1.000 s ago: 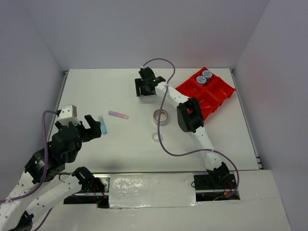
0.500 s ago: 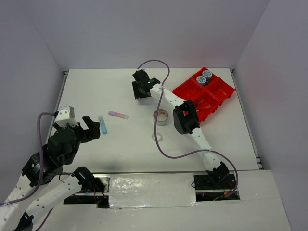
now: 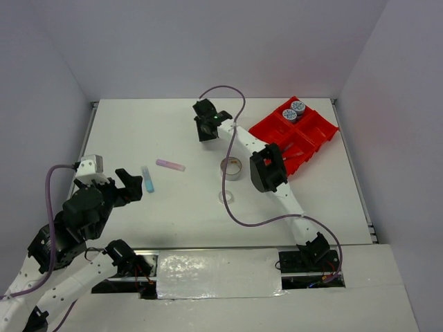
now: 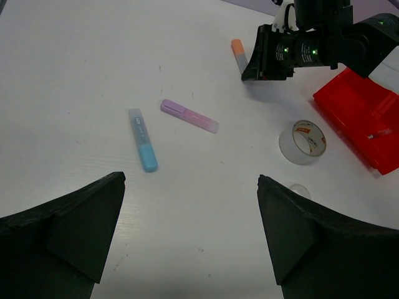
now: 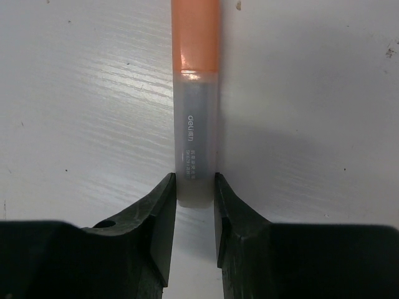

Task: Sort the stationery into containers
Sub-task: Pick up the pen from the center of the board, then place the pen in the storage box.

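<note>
Black fingers [image 5: 153, 218] of the right gripper [image 5: 195, 184] are closed against both sides of the orange tube [image 5: 195, 93], pinching only its translucent grey end. The tube lies flat on the white table [image 5: 75, 93] at the far centre of the scene, left of the red tray [image 3: 327, 130]. Assessment: the tube appears light, rigid and smooth-walled, so little force should be needed. However, a pinch this close to the tip may let it pivot or slip on lifting; a hold nearer mid-length would be more secure. Left gripper [image 4: 190, 184] hangs open over the near-left area, holding nothing, with the blue tube [image 4: 143, 148] and purple tube [image 4: 189, 116] lying apart beyond it. Silvery tape roll [image 4: 302, 141] lies near the tray, outside it
</note>
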Available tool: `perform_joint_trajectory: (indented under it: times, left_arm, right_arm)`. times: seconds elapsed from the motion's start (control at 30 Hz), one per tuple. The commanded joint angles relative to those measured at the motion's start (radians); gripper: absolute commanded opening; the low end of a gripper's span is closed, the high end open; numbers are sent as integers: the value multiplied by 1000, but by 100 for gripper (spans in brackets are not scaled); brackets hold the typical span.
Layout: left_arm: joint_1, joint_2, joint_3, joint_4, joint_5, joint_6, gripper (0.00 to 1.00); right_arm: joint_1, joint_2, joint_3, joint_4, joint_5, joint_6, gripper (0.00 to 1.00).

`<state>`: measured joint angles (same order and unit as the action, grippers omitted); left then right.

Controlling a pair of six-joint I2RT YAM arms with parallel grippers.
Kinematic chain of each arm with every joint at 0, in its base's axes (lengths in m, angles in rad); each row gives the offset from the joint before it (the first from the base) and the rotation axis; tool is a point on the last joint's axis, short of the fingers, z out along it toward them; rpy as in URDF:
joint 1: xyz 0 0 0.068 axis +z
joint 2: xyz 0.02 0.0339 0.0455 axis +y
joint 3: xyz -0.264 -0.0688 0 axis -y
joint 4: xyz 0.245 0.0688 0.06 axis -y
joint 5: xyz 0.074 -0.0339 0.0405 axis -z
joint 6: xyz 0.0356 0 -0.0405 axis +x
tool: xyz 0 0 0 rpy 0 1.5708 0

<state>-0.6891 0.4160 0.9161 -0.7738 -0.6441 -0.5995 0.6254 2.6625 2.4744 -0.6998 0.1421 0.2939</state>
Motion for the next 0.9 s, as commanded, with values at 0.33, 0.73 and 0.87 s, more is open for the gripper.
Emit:
perform_joint_trajectory:
  times: [0.33, 0.73, 0.87]
  left_arm:
    - [3, -8, 0, 54, 6, 24, 99]
    - [3, -11, -2, 54, 4, 24, 99]
    - [3, -6, 0, 53, 6, 24, 99]
  right_arm:
    - [-7, -430, -538, 420, -223, 48, 0]
    - [-16, -617, -647, 388, -92, 89, 0]
    - [-123, -801, -840, 382, 8, 165, 0]
